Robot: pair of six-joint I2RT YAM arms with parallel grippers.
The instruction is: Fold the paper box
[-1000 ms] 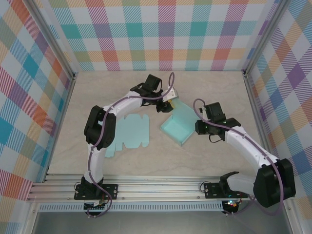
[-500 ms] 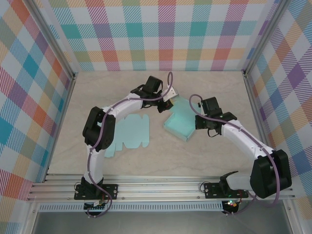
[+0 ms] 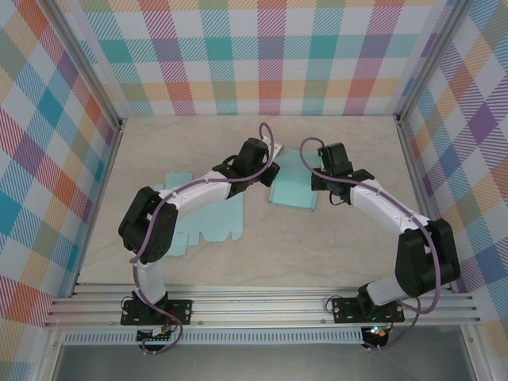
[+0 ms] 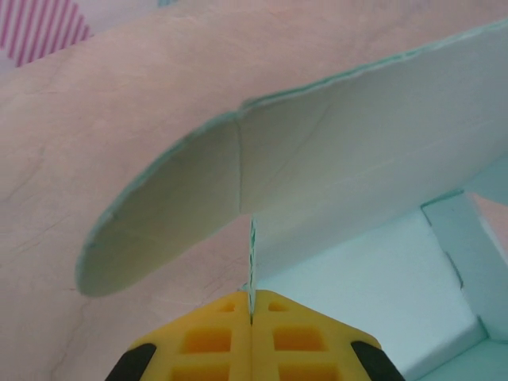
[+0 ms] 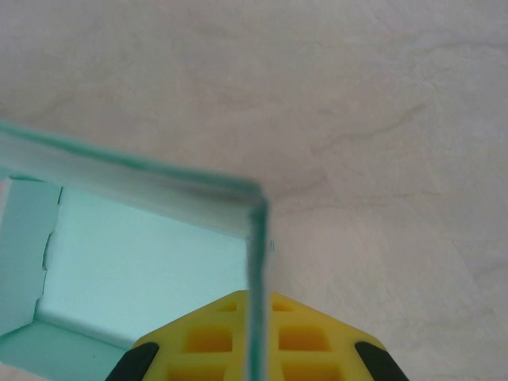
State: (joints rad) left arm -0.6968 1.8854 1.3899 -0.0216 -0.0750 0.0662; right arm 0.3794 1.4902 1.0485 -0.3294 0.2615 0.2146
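The pale teal paper box sits just above the middle of the top view on the table, caught between the two wrists; the left gripper meets its left side and the right gripper its right side. In the left wrist view the yellow fingers at the bottom centre are pinched fully together on a thin upright wall of the box, only the card's edge between them; a rounded flap curves off toward the left of that frame (its underside looks greyish). In the right wrist view the yellow fingers at the bottom centre are likewise clamped tight on a thin wall at the box's corner, the open inside showing at lower left. A flat teal cut-out lies left of centre in the top view, partly under the left arm.
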